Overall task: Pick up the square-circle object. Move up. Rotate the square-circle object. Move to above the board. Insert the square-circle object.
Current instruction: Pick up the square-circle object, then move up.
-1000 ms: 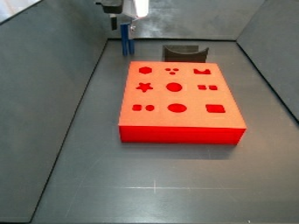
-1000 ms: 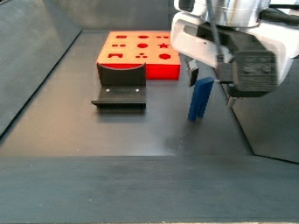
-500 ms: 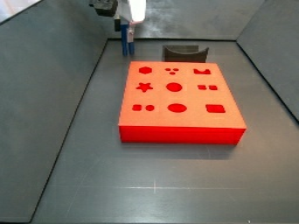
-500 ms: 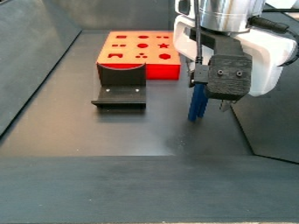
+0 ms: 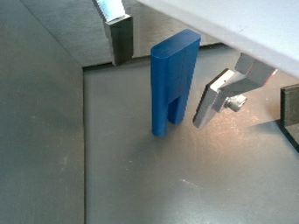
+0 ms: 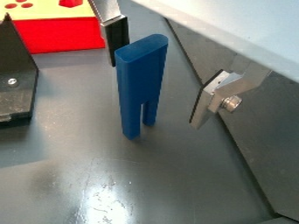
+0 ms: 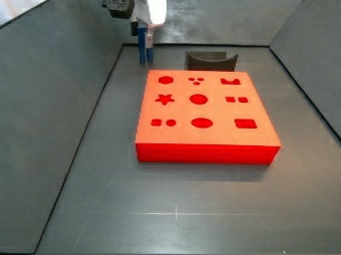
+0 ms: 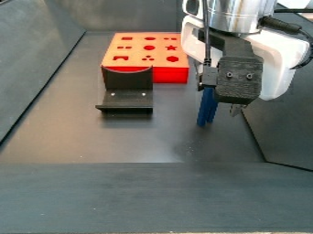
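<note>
The square-circle object is a slim blue block that stands upright on the grey floor with its two prongs down; it also shows in the other wrist view. My gripper is open and straddles it, with a finger on one side, the other finger opposite, and a gap at each. In both side views the gripper is low over the block. The red board lies apart from it.
The dark fixture stands next to the board's short edge and shows in a wrist view. Grey walls enclose the floor, one close beside the block. The board's corner shows in a wrist view.
My gripper has stayed around the upright blue block over the last second. The block has not moved.
</note>
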